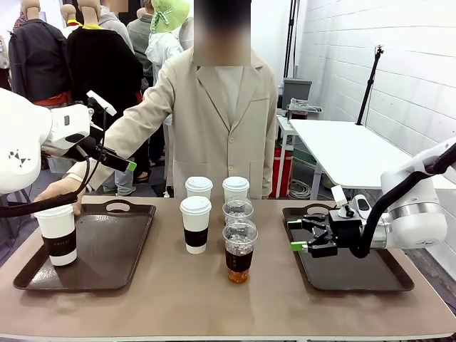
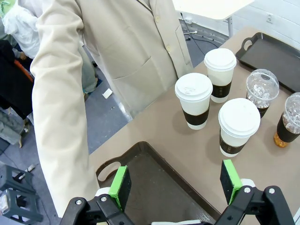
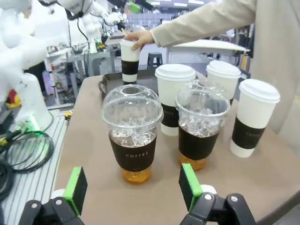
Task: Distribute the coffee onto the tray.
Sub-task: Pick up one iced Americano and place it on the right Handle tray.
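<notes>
Three white lidded coffee cups [image 1: 195, 224] and two clear dome-lidded iced coffees [image 1: 239, 249] stand grouped at the table's middle. Another white cup [image 1: 57, 235] stands on the left tray [image 1: 107, 249], with the person's hand [image 1: 60, 191] on its lid. My left gripper [image 1: 121, 162] hangs open above that tray's far edge, holding nothing. In the left wrist view the gripper [image 2: 176, 183] is over the tray [image 2: 154, 173], with the cups [image 2: 194, 100] beyond. My right gripper [image 1: 296, 235] is open over the right tray's [image 1: 356, 274] left edge. It [image 3: 132, 187] faces the nearest iced coffee [image 3: 132, 133].
The person in a beige coat [image 1: 221, 121] stands at the far side and reaches an arm to the left tray. Bare tabletop [image 1: 178, 299] lies in front of the cups. A white table [image 1: 349, 149] stands behind on the right.
</notes>
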